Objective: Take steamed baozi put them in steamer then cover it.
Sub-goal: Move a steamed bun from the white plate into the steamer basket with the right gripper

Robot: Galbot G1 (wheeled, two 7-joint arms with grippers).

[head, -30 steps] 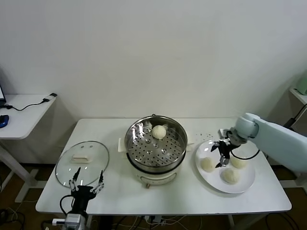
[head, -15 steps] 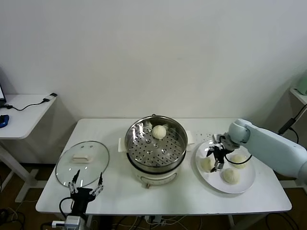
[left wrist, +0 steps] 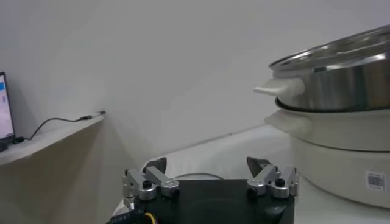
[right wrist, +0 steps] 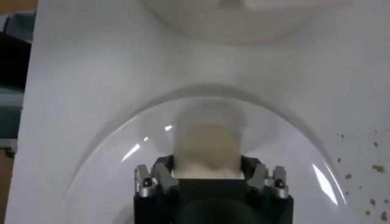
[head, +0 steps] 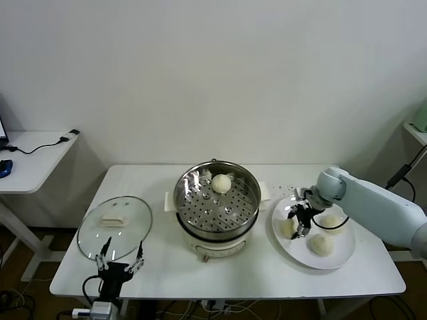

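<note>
One baozi [head: 221, 183] in the steamer [head: 217, 203], three on the plate [head: 340, 257].
Right jaws [head: 298, 221] closing around a plate baozi [head: 287, 228]; left jaws [head: 120, 257] open, idle; cover [head: 114, 225] still off.

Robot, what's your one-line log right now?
right gripper closing on plate bun | left gripper open, parked | one bun in steamer | lid off

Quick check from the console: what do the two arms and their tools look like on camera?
The right arm has a smooth pale blue-white shell with rounded joints. The right tool is black with a thin black cable looping beside it. The left tool is black too, with silvery metal finger links and screws, and black cables trailing below.
</note>
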